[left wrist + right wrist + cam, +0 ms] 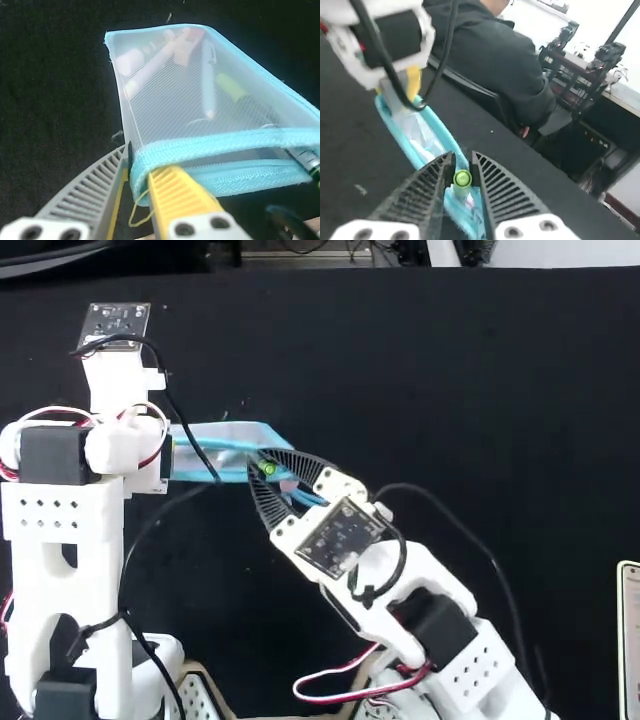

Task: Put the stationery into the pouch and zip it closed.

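Right hand [462,154] pinches a green-capped pen [462,179] over the pouch [190,110] mouth; left hand [141,164] clamps its corner, probably steadying it for loading.

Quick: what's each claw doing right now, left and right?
Left claw: closed on a corner of the pouch.
Right claw: closed on a green-tipped pen at the pouch's opening.
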